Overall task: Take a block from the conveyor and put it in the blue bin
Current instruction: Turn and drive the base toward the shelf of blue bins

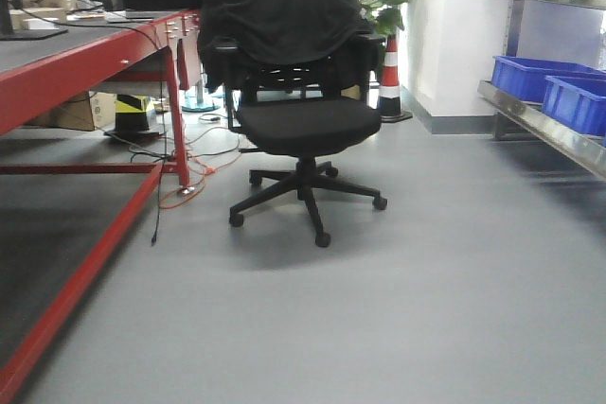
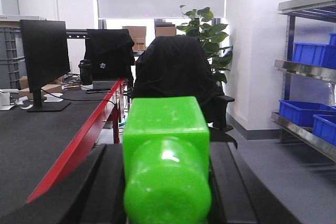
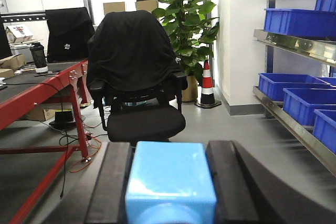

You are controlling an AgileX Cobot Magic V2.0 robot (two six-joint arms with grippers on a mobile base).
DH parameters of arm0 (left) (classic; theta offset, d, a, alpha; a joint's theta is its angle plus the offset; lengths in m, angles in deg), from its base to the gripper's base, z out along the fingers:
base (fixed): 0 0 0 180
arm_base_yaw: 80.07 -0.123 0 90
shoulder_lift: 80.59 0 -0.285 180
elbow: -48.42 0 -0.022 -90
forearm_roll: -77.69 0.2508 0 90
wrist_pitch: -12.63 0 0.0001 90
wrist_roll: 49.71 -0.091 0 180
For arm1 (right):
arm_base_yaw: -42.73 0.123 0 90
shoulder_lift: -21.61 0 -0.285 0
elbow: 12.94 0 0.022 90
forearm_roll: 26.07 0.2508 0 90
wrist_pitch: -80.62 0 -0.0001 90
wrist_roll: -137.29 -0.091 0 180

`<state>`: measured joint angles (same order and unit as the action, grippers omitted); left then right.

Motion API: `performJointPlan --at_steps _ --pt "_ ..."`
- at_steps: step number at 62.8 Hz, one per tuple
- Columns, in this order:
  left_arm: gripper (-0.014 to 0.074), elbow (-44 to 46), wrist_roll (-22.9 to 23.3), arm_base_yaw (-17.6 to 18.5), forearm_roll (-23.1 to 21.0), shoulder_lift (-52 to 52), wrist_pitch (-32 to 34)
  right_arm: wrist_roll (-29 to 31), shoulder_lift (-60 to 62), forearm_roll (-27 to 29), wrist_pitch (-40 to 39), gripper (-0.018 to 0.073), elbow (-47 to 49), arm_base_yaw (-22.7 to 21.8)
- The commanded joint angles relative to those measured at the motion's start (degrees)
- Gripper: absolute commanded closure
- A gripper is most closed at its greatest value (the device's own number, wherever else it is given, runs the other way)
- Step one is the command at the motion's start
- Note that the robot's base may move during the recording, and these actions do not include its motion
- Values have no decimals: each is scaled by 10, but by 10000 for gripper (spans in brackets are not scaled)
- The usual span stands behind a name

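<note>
Green block (image 2: 165, 129) gripped in left jaws, blue block (image 3: 170, 179) in right jaws, both level.

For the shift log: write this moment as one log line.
left gripper: shut on green block | right gripper: shut on light-blue block | blue bins: on shelf | placing: not yet done

A red-framed table (image 1: 95, 56) with a dark grey top carries a black monitor (image 2: 44, 51) and a dark bottle (image 2: 85, 73). The grey floor (image 1: 454, 290) bears an office chair (image 1: 305, 125), a striped cone (image 1: 389, 78) and orange cables (image 1: 202, 173) — and a metal shelf (image 1: 549, 134) at the right holds blue bins (image 1: 530, 78).
</note>
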<state>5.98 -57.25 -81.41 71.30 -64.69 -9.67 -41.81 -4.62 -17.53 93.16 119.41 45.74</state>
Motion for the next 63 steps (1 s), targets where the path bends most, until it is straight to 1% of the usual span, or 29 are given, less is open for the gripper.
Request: performJointPlan --at_steps 1,63 --pt "708 1 4 3 -1 -2 10 2 2 -2 -15 713 1 1" --pt "708 1 4 3 -1 -2 10 2 2 -2 -15 713 1 1"
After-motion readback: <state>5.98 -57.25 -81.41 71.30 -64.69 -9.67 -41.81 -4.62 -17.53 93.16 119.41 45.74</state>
